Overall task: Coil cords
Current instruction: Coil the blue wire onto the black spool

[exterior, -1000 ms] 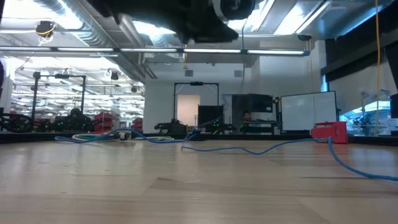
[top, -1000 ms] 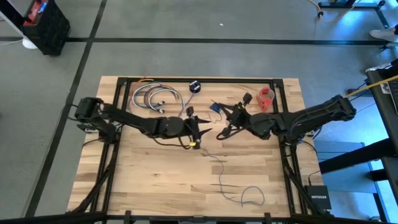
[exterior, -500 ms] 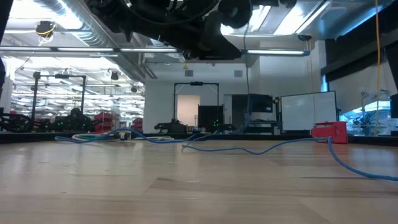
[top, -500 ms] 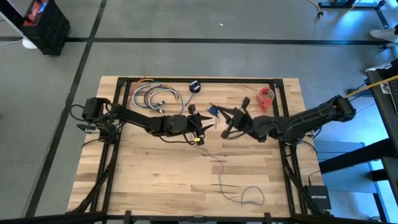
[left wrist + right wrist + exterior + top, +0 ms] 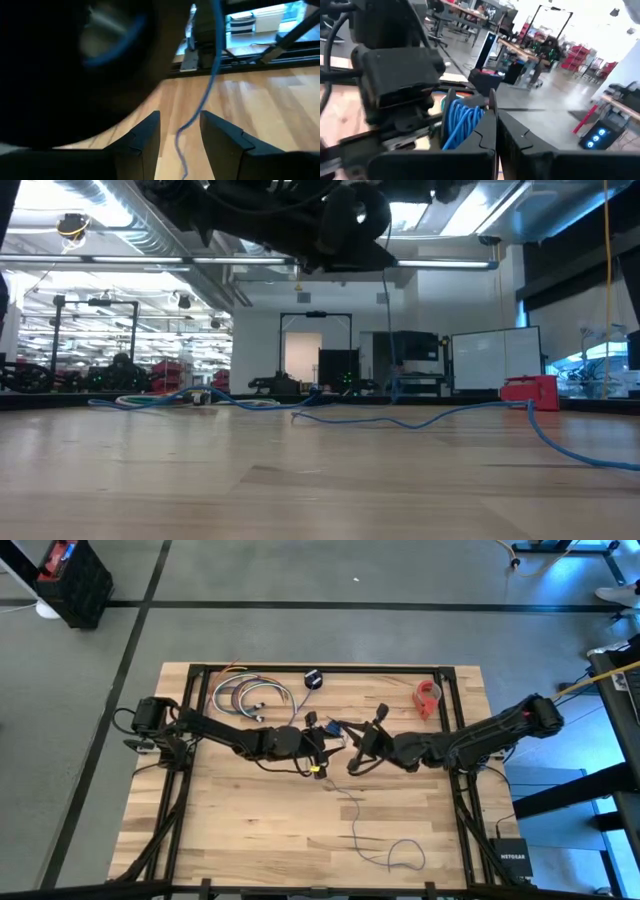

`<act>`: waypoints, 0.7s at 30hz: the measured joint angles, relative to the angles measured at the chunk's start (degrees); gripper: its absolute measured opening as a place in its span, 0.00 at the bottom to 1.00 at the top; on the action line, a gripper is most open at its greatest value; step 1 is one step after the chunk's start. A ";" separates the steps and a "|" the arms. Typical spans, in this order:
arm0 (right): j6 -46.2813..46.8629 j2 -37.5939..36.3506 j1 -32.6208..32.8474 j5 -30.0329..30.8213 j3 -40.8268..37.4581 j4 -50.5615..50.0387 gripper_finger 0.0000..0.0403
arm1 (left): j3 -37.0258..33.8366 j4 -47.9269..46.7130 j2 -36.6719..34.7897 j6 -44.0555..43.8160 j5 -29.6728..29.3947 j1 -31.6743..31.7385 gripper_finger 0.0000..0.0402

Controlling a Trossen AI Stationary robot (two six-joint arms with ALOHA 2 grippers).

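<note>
Left tool [image 5: 322, 740] sits mid-bench, raised off the bench [image 5: 230, 830], fingers [image 5: 142, 137] apart w/ a narrow gap; cord [image 5: 200, 107] runs down through that gap, not clearly pinched. Right tool [image 5: 358, 747] is just beside it, tip to tip; in right wrist view its fingers [image 5: 487, 135] look nearly closed, can't tell if anything is pinched. A coiled blue bundle of cord [image 5: 462, 120] sits on the left tool side, right in front of the right tool.

Key relation: from the meeting point the free cord [image 5: 352, 808] drops to the bench and trails toward the near edge, long axis roughly front-to-back, ending in a loose loop [image 5: 405, 855] near-right. Both tools are at the same end of it; the loop end lies nearer the right arm's side.

Puck [image 5: 313, 679] is at the far edge, well apart from both tools; link to the cord isn't visible.

Guess: winding in progress, most of the tail not yet coiled.
</note>
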 joint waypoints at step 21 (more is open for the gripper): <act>-1.42 -0.06 0.25 -0.55 0.00 3.48 0.01 | 0.04 -2.28 -0.04 3.57 0.09 0.70 0.02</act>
